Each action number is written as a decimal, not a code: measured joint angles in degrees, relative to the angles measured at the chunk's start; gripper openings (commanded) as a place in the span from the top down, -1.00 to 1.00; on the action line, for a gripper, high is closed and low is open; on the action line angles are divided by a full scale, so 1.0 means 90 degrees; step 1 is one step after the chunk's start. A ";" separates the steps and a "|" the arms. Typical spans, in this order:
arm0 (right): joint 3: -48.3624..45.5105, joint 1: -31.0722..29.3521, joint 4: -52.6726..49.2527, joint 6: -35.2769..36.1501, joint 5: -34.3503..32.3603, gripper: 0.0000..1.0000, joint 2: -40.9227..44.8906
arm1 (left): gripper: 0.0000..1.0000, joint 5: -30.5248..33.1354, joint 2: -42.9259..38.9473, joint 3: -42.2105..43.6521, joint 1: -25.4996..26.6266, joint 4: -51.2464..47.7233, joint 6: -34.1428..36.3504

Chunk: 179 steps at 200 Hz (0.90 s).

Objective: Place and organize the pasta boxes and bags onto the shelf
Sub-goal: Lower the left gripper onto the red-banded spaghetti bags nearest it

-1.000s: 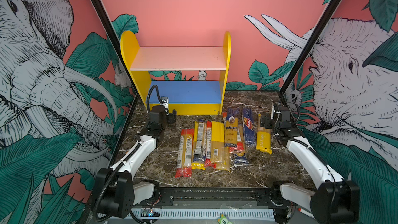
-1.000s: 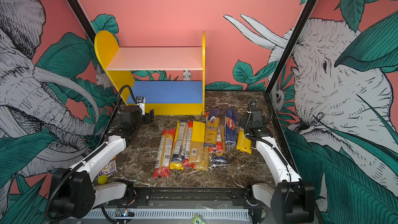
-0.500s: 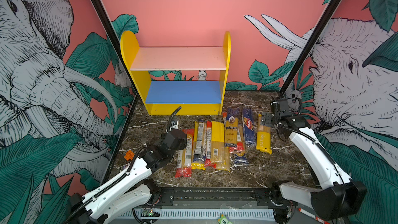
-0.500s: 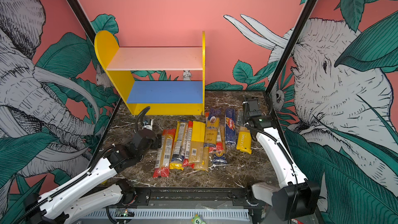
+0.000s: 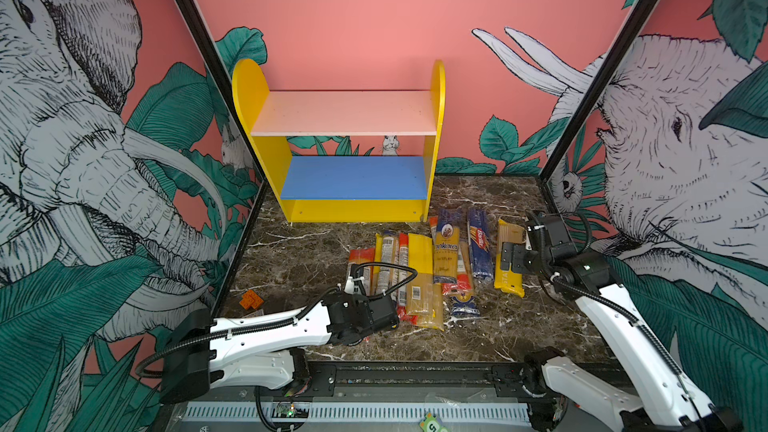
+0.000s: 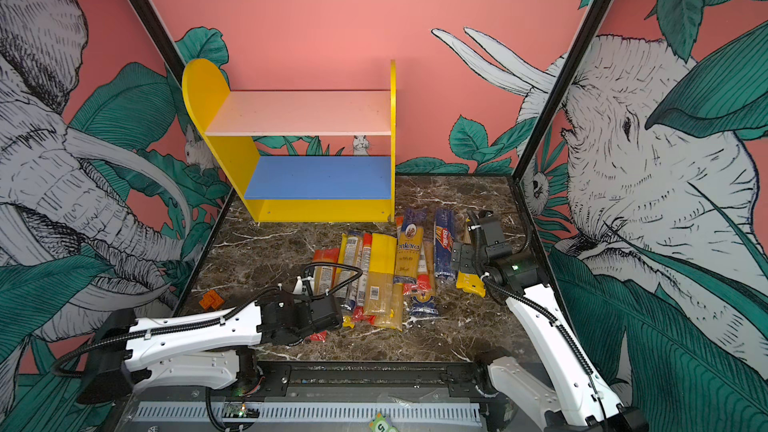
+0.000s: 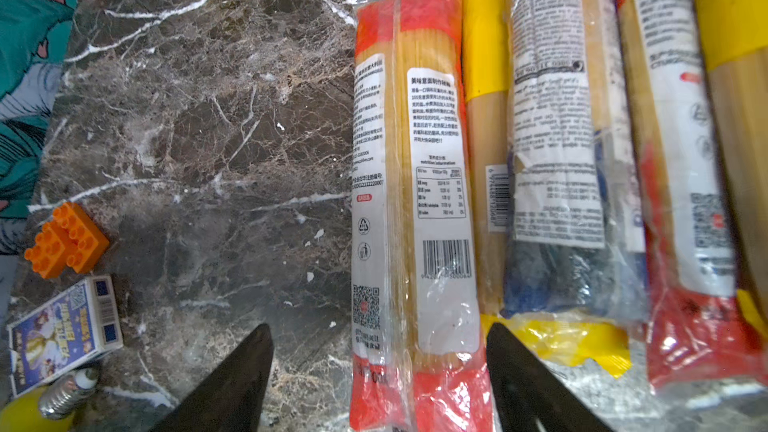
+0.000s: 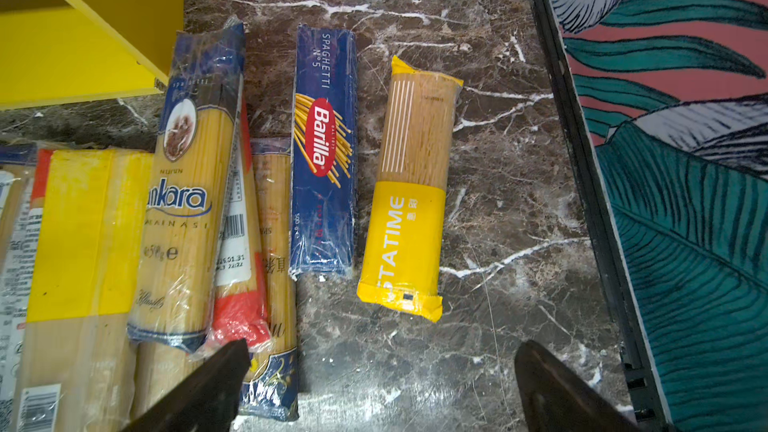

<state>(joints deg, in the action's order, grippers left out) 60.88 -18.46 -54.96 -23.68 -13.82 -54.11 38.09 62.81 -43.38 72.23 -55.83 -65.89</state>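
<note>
First pick in hand: the red-ended bag (image 7: 411, 201) is bracketed by the open left gripper (image 7: 378, 338); lowering is needed next. The right gripper (image 8: 382, 351) is likewise open.

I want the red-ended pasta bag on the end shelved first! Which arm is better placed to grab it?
Probably left. The left tool, open, flanks the near end of the red-ended bag. The right tool, also open, hovers by the yellow pack at the row's other end.

Gloss and matt
Crinkly clear plastic wraps the spaghetti bag (image 7: 411, 184); the marble-look tabletop (image 7: 208, 139) gleams; the shelf (image 5: 345, 112) looks matt.
</note>
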 measured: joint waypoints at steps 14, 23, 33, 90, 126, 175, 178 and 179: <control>-0.0010 -0.0015 -0.0083 -0.0041 -0.0007 -0.98 0.0024 | -0.70 -0.0053 -0.0503 0.0236 -0.0005 0.0124 -0.0039; -0.0007 -0.0027 -0.0124 -0.0073 -0.0012 -0.98 -0.0002 | -0.71 -0.0121 -0.0789 0.0401 -0.0049 0.0221 -0.0051; 0.0000 -0.0036 -0.0168 -0.0141 -0.0012 -0.98 -0.0056 | -0.72 -0.0253 -0.1086 0.0614 -0.0107 0.0369 -0.0061; 0.0668 -0.0078 -0.0262 -0.0226 -0.0032 -0.98 -0.0814 | -0.76 -0.1134 -0.1338 0.1501 -0.0214 0.1178 -0.0265; 0.0610 -0.0078 -0.0221 -0.0163 0.0007 -0.98 -0.0736 | -0.78 -0.1416 -0.0600 0.1498 -0.0214 0.1455 -0.0372; 0.0296 -0.0078 -0.0219 -0.0102 0.0160 -0.98 -0.0498 | -0.82 -0.1627 -0.0379 0.1620 -0.0338 0.1899 -0.0549; 0.0282 -0.0078 -0.0214 -0.0087 0.0160 -0.98 -0.0481 | -0.82 -0.1654 -0.0362 0.1630 -0.0367 0.1919 -0.0549; 0.0277 -0.0078 -0.0214 -0.0080 0.0160 -0.98 -0.0476 | -0.82 -0.1654 -0.0362 0.1630 -0.0367 0.1919 -0.0549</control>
<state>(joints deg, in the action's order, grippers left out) 63.37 -19.16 -56.88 -24.40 -12.38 -58.39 23.20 59.55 -28.71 68.93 -38.57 -70.83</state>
